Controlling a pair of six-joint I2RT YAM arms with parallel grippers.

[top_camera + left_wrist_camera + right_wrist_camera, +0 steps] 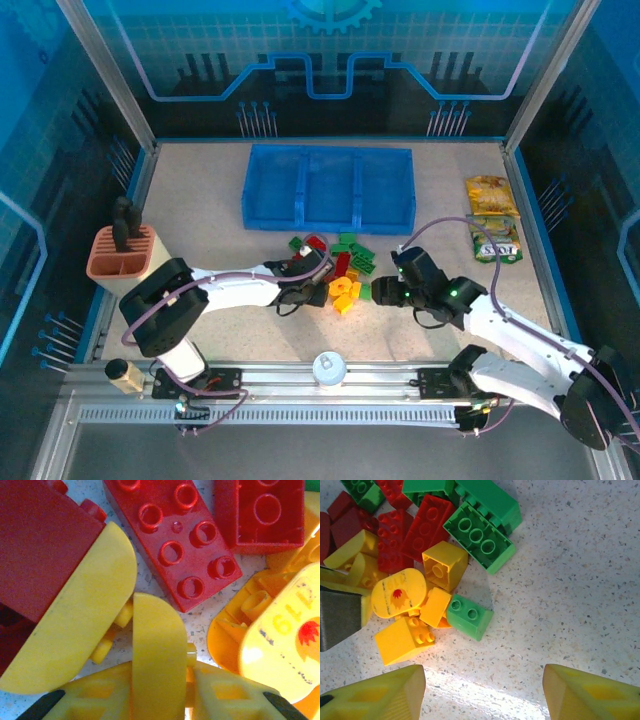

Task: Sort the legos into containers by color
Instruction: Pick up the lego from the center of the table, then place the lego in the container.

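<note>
Reaching into one heap from opposite sides, both arms stand at the legos (345,268), which lie loose on the table (200,200) just on the near side of the containers (275,190).

The left pincer (316,277) is the nearer: it sits inside the heap's left edge. In the left wrist view its fingers (75,625) stand narrowly apart with a small yellow piece (112,632) in the gap. Whether it is clamped cannot be told. An eight-stud red brick (175,545) lies directly ahead, its long axis slanting away to the left.

The right pincer (480,700) stands wide apart over bare table, holding and touching nothing. The heap lies ahead and to its left. The closest item is a two-stud green brick (470,616), its long axis slanted slightly off the line between the fingertips. Judgement: the right arm needs a short advance forward and left before closing.
</note>
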